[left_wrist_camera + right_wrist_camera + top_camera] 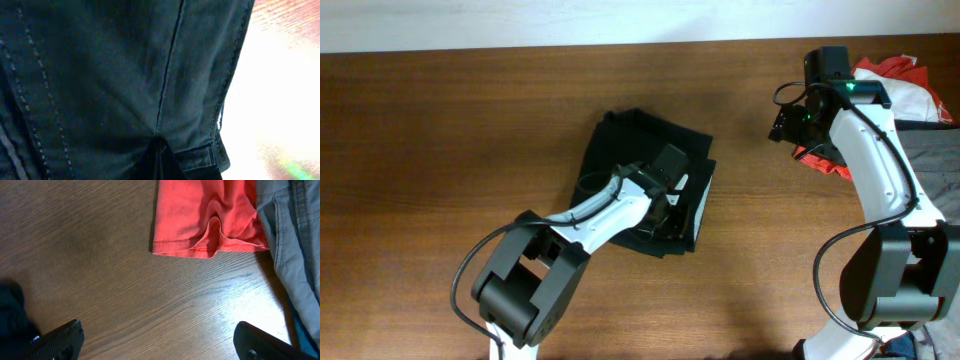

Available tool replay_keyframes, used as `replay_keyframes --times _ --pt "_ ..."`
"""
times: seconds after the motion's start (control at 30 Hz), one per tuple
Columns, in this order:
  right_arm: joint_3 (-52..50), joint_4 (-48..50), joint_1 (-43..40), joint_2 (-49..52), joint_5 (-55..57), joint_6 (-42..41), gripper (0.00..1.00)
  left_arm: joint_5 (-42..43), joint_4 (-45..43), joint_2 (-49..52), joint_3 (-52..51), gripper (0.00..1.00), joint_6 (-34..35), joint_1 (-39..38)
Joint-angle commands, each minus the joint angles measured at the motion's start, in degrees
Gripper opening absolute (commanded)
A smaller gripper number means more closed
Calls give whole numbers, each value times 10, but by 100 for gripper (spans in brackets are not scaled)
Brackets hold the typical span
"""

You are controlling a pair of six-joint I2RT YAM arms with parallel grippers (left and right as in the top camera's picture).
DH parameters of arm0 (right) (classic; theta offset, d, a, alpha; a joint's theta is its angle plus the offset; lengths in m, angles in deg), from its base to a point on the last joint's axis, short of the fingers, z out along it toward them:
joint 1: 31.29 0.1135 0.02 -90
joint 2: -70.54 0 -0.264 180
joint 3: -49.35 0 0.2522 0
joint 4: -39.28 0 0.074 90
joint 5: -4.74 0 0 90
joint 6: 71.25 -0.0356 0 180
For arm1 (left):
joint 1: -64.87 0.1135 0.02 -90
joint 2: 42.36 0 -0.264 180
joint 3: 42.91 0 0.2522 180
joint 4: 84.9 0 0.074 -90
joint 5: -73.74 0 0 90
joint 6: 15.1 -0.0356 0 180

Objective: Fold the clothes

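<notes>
**Left arm, nearest field.** The black garment (125,75) fills my left wrist view. Stitched seams run from 12 to 6 o'clock, and a hemmed edge lies at 5 o'clock. A washed-out strip of table (280,100) shows at 3 o'clock. My fingers cannot be picked out against the dark cloth, so I cannot tell whether my left gripper (665,205) is clenched or released.

**Right arm, nearest field.** My right gripper (157,327) is released. Its two fingers (60,340) stand wide apart at 7 and 5 o'clock, with only bare wood between them. Beyond them, at 12 o'clock, the hemmed edge of the red-orange garment (200,220) lies flat on the table. The grey garment (290,245) touches it at 2 o'clock.

**Overhead, wider field.**
- The black garment (650,180) lies in a rough folded block at the table's centre, with my left gripper resting on its 4 o'clock part.
- My right gripper (788,125) hangs over the wood at 2 o'clock, just beside the red-orange garment (820,160).
- Farthest out, at the 2 o'clock corner, a white garment (910,98) lies heaped with red-orange cloth, and the grey garment (932,150) is beside it.
</notes>
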Motion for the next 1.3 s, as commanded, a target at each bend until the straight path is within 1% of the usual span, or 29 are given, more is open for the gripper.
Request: replay_keyframes --times 0.0,0.03,0.07,0.1,0.17,0.23,0.33,0.43,0.5,0.57,0.6,0.63,0.67,0.7,0.73,0.77,0.8,0.83,0.87,0.9,0.97,1.0,1.07,1.13,1.17,1.23,1.27 --pt "7 0 -2 -5 9 -4 99 -62 76 -1 77 1 -1 4" --pt "7 0 -2 -5 9 -4 99 -101 89 -10 105 8 -1 10" --pt "7 0 -2 -5 9 -4 99 -135 87 -17 132 21 -1 18" --pt "7 0 -2 -5 9 -4 99 -146 59 -17 148 23 -1 29" --pt "7 0 -2 -5 9 -4 99 -146 -12 -17 143 23 -1 52" --pt "7 0 -2 -5 9 -4 99 -144 -52 -8 143 23 -1 55" --pt "7 0 -2 -5 9 -4 99 -90 -95 59 143 23 -1 34" --pt "7 0 -2 -5 9 -4 99 -36 -115 113 143 22 -1 29" --pt "7 0 -2 -5 9 -4 99 -42 -117 149 143 22 -2 28" --pt "7 0 -2 -5 9 -4 99 -51 -109 146 156 24 -25 31" --pt "7 0 -2 -5 9 -4 99 -52 -76 138 186 28 -41 31" --pt "7 0 -2 -5 9 -4 99 -54 -41 127 218 33 -61 31" --pt "7 0 -2 -5 9 -4 99 -54 9 105 263 49 -82 38" --pt "7 0 -2 -5 9 -4 99 -57 54 79 309 99 -83 57" --pt "7 0 -2 -5 9 -4 99 -72 90 54 338 99 -83 84" --pt "7 0 -2 -5 9 -4 99 -98 106 38 343 99 -84 109" --pt "7 0 -2 -5 9 -4 99 -154 124 30 343 99 -84 143" --pt "7 0 -2 -5 9 -4 99 -183 155 30 342 99 -84 189" --pt "7 0 -2 -5 9 -4 99 -174 187 30 338 99 -84 238" --pt "7 0 -2 -5 9 -4 99 -137 207 31 332 99 -94 283" --pt "7 0 -2 -5 9 -4 99 34 205 31 278 99 -189 369" --pt "7 0 -2 -5 9 -4 99 89 190 31 235 99 -211 393" --pt "7 0 -2 -5 9 -4 99 180 155 31 160 99 -268 408" --pt "7 0 -2 -5 9 -4 99 183 137 31 120 99 -270 397" --pt "7 0 -2 -5 9 -4 99 183 102 32 82 99 -270 377" --pt "7 0 -2 -5 9 -4 99 183 53 32 39 99 -269 356" --pt "7 0 -2 -5 9 -4 99 183 44 32 28 98 -269 352"
